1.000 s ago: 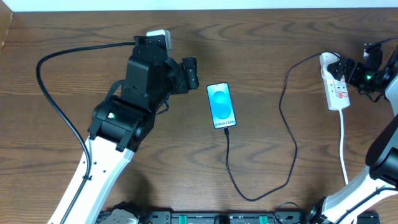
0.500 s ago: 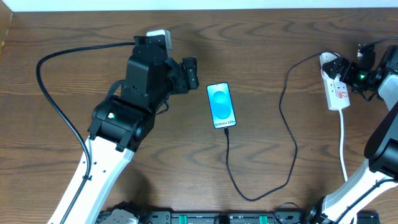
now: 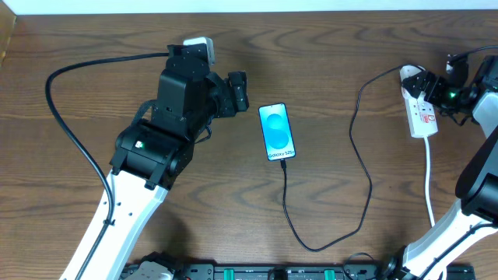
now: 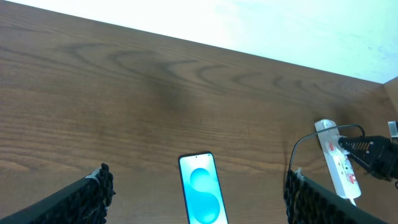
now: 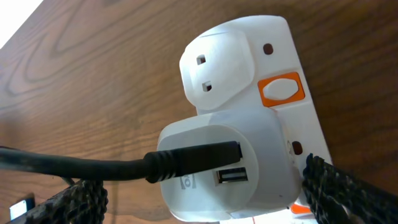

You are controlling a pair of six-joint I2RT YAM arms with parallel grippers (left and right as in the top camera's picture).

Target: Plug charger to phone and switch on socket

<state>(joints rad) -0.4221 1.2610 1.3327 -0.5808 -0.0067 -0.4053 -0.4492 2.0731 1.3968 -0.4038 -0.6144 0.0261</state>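
Observation:
The phone [image 3: 278, 131] lies screen up at mid-table, its blue screen lit. The thin black charger [image 3: 283, 190] runs from the phone's near end, loops round the front and climbs to the white socket [image 3: 422, 113] at the far right. My left gripper [image 3: 237, 92] hangs open just left of the phone; its wrist view shows the phone [image 4: 202, 193] between wide-apart fingers [image 4: 93, 193]. My right gripper [image 3: 436, 87] is open at the socket's far end. Its fingers [image 5: 333, 186] straddle a white adapter [image 5: 217, 155] holding the charger [image 5: 74, 165], beside an orange switch [image 5: 281, 89].
The socket's white cord [image 3: 429, 179] trails toward the front edge on the right. A thick black robot cable [image 3: 58, 117] arcs across the left side. A pale wall borders the table's far edge [image 4: 280, 31].
My right gripper has shifted slightly left over the socket's far end, then held still. The left arm, phone and charger have not moved.

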